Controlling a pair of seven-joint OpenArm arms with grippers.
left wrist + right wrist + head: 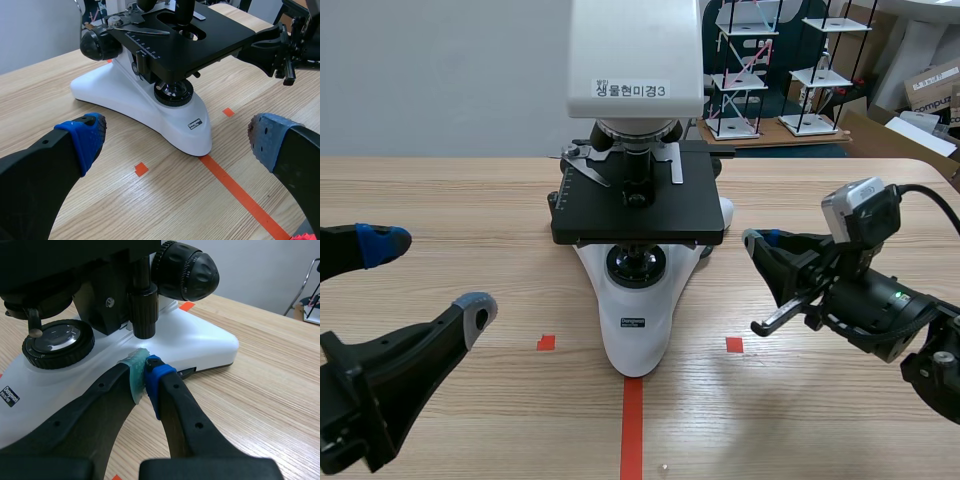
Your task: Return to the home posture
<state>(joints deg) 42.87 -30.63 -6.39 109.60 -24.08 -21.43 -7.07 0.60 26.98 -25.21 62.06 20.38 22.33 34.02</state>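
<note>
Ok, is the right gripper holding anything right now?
No, the right gripper is shut with its pads pressed together and nothing between them, at the microscope base.

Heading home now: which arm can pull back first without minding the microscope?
Left. The left hand, open, sits clear of the microscope; the right hand, shut, is tucked by its base.
</note>
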